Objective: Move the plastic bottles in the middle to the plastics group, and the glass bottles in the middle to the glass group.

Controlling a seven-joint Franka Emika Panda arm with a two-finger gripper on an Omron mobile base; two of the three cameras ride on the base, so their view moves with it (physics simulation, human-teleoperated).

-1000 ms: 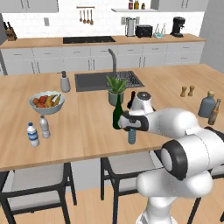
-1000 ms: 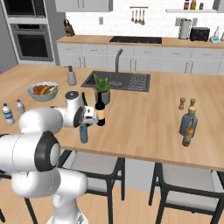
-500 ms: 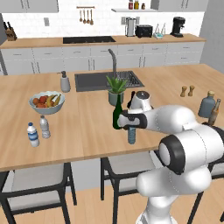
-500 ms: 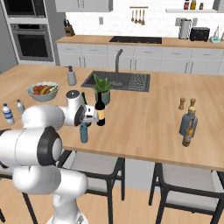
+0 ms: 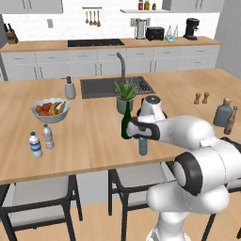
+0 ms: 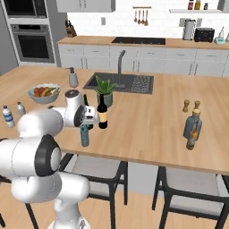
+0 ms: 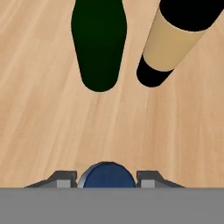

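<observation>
Directly under the hand [image 7: 107, 177] stands the small blue-capped plastic bottle [image 5: 143, 145], upright on the bench [image 5: 94, 141], its long axis running straight down away from the hand. In the hand view its blue cap [image 7: 107, 175] sits between the two fingertips [image 7: 63, 178], which stand either side of it; whether they press it I cannot tell. Just beyond it stand two tall wine bottles: the dark green one [image 7: 99, 43] and the near-black one with the tan label [image 7: 173, 41], close together but apart. By my judgement the small bottle must travel left along the bench, since the plastics group, two clear water bottles [image 5: 41, 141], stands well off that way. The glass group, also two bottles [image 5: 225, 114], stands far to the right.
</observation>
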